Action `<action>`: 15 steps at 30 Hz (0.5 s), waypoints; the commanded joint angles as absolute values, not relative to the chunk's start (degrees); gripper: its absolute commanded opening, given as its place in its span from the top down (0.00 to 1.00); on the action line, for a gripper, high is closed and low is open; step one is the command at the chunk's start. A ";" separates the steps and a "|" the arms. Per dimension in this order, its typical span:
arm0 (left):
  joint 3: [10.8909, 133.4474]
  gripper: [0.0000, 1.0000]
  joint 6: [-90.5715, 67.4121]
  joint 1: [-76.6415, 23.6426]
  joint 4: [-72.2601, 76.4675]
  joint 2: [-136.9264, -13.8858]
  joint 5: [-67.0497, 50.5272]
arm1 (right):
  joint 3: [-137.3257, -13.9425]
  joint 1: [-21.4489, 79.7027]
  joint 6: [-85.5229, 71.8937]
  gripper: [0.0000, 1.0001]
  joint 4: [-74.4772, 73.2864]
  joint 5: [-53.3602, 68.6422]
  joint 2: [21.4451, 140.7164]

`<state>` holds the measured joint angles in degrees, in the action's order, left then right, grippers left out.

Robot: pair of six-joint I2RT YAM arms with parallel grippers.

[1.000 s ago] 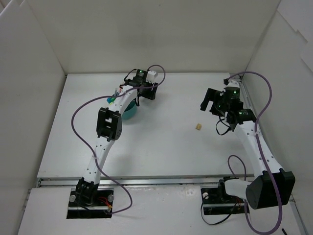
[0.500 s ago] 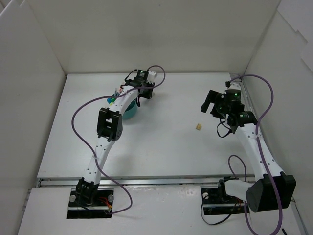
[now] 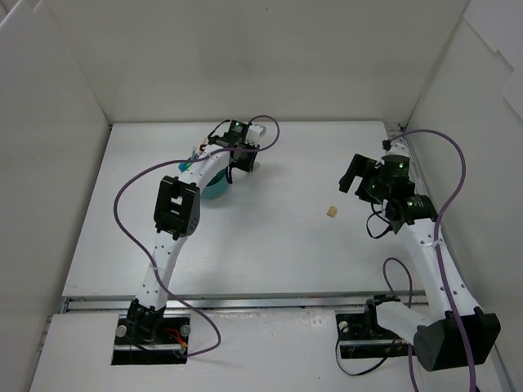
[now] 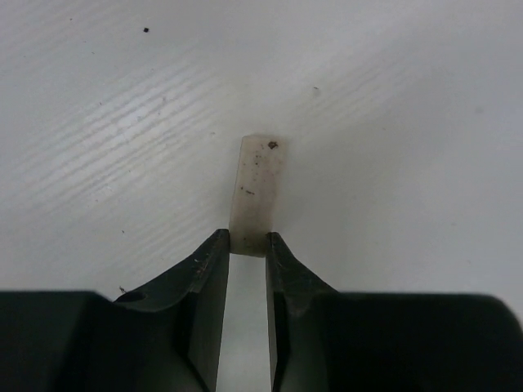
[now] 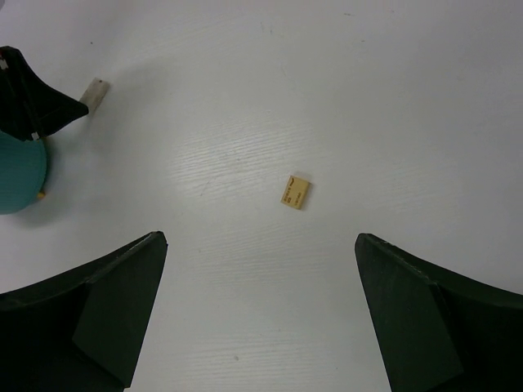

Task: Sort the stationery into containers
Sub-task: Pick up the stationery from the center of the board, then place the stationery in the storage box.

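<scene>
In the left wrist view my left gripper (image 4: 248, 241) is shut on the near end of a white eraser (image 4: 257, 192), which lies flat on the table and sticks out ahead of the fingertips. From above, this gripper (image 3: 245, 160) sits just right of the round teal tub (image 3: 216, 188). Several pens (image 3: 189, 160) poke out of the tub's left side. A tan eraser (image 3: 331, 211) lies alone mid-table. My right gripper (image 3: 356, 173) hovers to its right, open wide and empty. The right wrist view shows the tan eraser (image 5: 296, 192) ahead of the spread fingers, the white eraser (image 5: 96, 94) and the tub (image 5: 18, 175).
White walls close in the table on the left (image 3: 49, 122), back and right (image 3: 466, 106). Purple cables (image 3: 122, 196) loop off both arms. The table's near edge runs along a metal rail (image 3: 270, 302) in front of the arm bases.
My left gripper has closed from partly open onto the white eraser. The right arm has drifted a little right and toward the near side, still open.
</scene>
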<state>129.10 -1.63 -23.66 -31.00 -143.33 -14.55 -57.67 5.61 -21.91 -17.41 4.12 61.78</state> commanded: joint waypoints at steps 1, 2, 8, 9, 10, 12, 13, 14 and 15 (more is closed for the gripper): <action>125.88 1.00 -0.26 -24.52 -27.16 -129.83 -18.72 | -58.53 5.10 -20.30 0.02 -15.73 5.62 61.17; 124.64 1.00 -0.26 -24.52 -26.03 -128.25 -19.24 | -58.54 5.18 -19.78 0.02 -15.73 5.89 61.35; 112.95 1.00 -1.05 -26.37 -23.46 -113.15 -16.81 | -57.83 5.10 -18.55 0.02 -15.64 6.86 59.59; 109.81 1.00 -2.01 -26.37 -23.73 -111.72 -16.27 | -57.57 5.10 -18.54 0.02 -15.64 6.86 59.15; 108.38 1.00 -2.80 -26.37 -24.17 -109.97 -15.48 | -57.31 5.10 -18.37 0.02 -15.64 6.77 58.45; 105.05 1.00 -4.39 -26.37 -24.61 -105.59 -11.44 | -56.69 5.10 -18.19 0.02 -15.64 6.59 57.66; 101.64 1.00 -5.35 -26.37 -24.87 -103.82 -9.42 | -56.52 5.10 -18.02 0.02 -15.73 6.42 56.87; 99.60 1.00 -5.54 -26.37 -24.96 -101.19 -6.27 | -56.34 5.10 -17.93 0.02 -15.73 6.33 56.69; 95.93 1.00 -5.45 -26.37 -24.87 -99.86 -5.02 | -55.90 5.10 -17.76 0.02 -15.73 6.15 56.43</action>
